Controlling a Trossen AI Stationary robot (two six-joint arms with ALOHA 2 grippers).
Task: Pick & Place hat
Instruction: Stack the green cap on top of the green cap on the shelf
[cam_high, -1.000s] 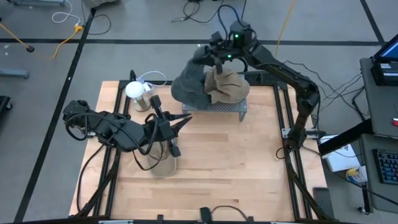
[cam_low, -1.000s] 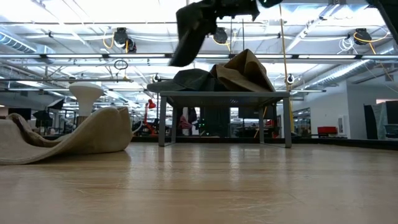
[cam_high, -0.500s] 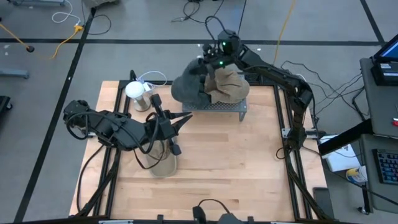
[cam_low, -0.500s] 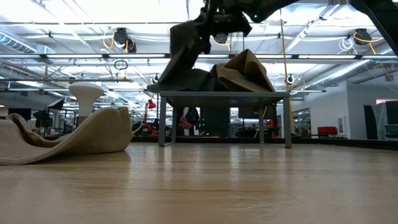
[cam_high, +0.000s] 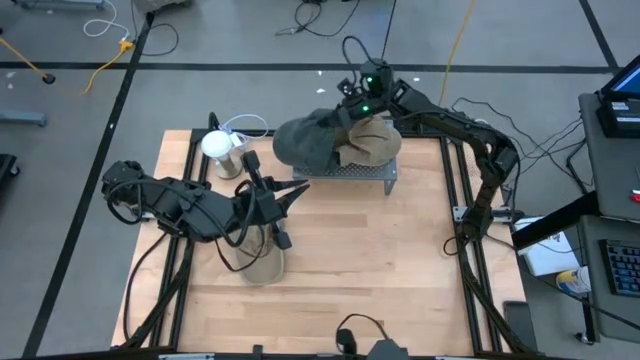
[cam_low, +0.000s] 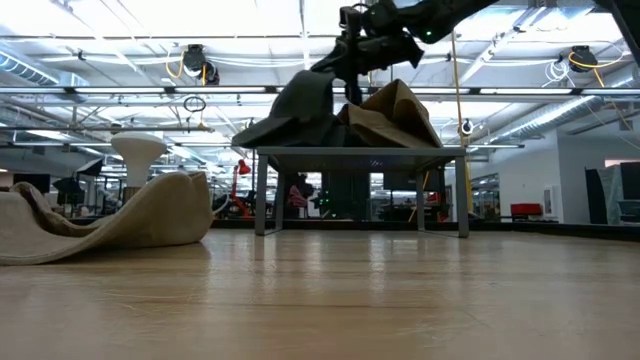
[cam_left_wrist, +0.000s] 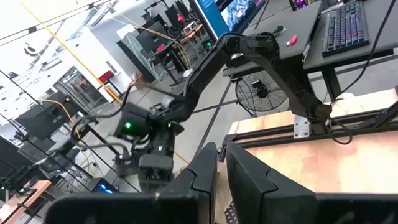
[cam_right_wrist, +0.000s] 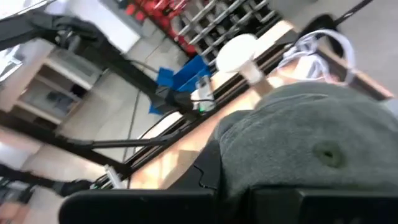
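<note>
At upper centre of the high view, the right gripper (cam_high: 350, 103) pinches the grey hat (cam_high: 305, 140) over the metal stand (cam_high: 350, 172). The left gripper (cam_high: 295, 190), nearly closed, hovers centre-left above the wooden table (cam_high: 380, 260).

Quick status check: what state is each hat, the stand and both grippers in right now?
Grey hat: draped on the rack, pinched by the right gripper.
Tan hat: heaped on the rack, free.
Beige hat: lying on the table, under the left arm.
Rack: upright, carrying two hats.
White stand: upright, bare.
Right gripper: shut on grey hat.
Left gripper: nearly shut, empty, above the table.
</note>
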